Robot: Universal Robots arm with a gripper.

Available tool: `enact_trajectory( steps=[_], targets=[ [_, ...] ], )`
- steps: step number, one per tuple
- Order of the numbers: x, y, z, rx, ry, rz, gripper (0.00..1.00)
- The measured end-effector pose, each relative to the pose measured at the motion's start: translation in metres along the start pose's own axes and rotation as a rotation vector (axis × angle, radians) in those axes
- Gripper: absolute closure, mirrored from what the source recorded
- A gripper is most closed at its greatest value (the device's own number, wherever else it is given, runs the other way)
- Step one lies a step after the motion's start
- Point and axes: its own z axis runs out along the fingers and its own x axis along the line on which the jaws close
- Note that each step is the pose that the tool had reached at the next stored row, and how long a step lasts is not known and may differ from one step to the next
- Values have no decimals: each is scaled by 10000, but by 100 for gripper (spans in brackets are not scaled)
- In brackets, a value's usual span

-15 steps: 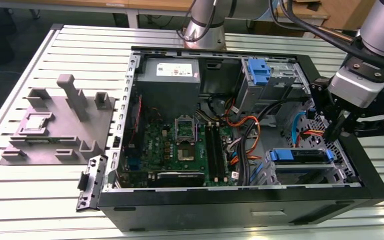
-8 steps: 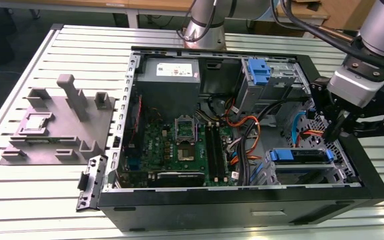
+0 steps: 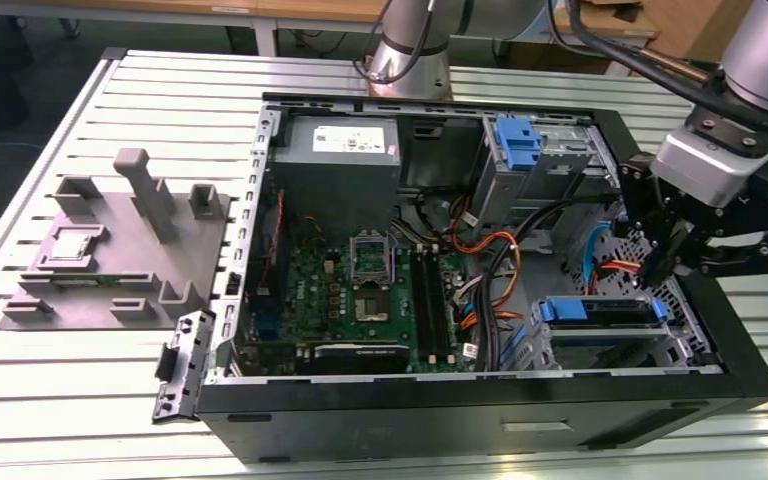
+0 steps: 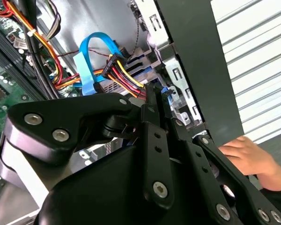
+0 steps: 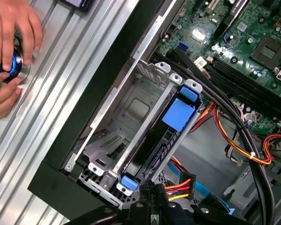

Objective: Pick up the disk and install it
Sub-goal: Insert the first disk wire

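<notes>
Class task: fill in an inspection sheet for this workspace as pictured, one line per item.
Surface: slotted metal table carrying an open computer case.
Job's things: disk with blue rails sits in the drive cage.
Clutter: grey fixture beside the case.
Grippers: gripper hangs over the cage.
Cables: blue cable and power connector near the gripper.
Surroundings: a person's hand on the table.

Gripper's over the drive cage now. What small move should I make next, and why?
Probably ease the gripper away from the red-and-yellow cable plug and centre it over the disk. The disk sits in the drive cage with its blue tab showing, while the gripper hangs at the cage's end, close to wiring that could snag.
</notes>
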Motion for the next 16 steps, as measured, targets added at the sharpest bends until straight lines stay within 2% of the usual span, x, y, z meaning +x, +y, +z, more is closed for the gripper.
enact_trajectory(
  steps=[3, 11, 16],
  targets=[
    [0, 1, 0, -45, 3, 252, 83],
    [0, 1, 5, -198, 77, 1661, 83],
    [0, 0, 5, -214, 85, 1802, 83]
  ],
)
